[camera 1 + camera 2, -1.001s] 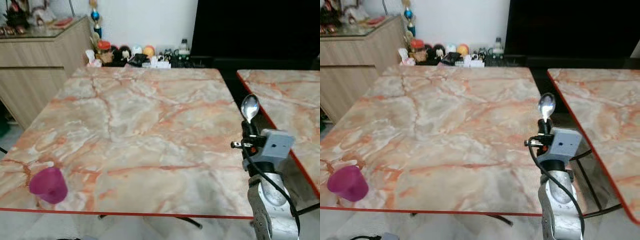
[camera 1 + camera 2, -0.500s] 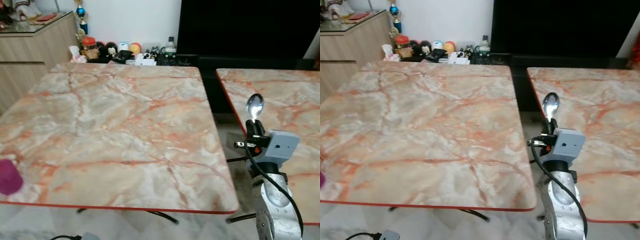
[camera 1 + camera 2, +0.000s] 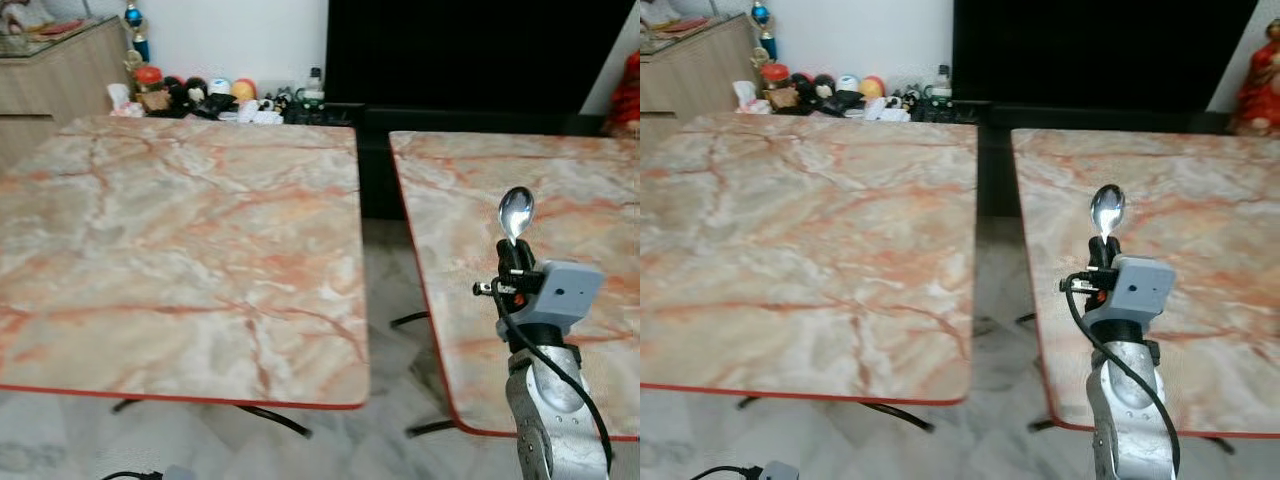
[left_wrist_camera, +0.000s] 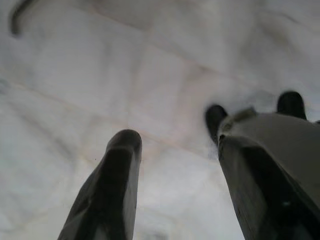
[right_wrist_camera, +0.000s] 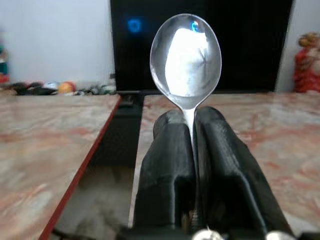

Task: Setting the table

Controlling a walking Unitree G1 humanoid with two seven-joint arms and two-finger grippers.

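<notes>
A silver spoon [image 3: 515,212] stands upright, bowl up, with my right gripper [image 3: 512,262] shut on its handle. It is held over the near left part of the right marble table [image 3: 560,190]. In the right wrist view the spoon [image 5: 186,57] rises from between the two black fingers [image 5: 167,165], which press together on its stem. The left marble table [image 3: 170,220] spreads to the left, with a narrow gap between the two tables. My left gripper [image 4: 175,150] hangs over pale floor tiles, its two fingers apart with nothing between them.
Small bottles and toys [image 3: 200,95] line a low dark stand by the white wall behind the left table. A wooden cabinet [image 3: 55,70] stands at the far left, a black screen [image 3: 470,50] behind the tables, and a red figurine [image 3: 1255,75] at the far right.
The camera has swung to the right: the left table slid leftwards, the pink cup left the picture, and the right table came into fuller view. The spoon stays held upright.
</notes>
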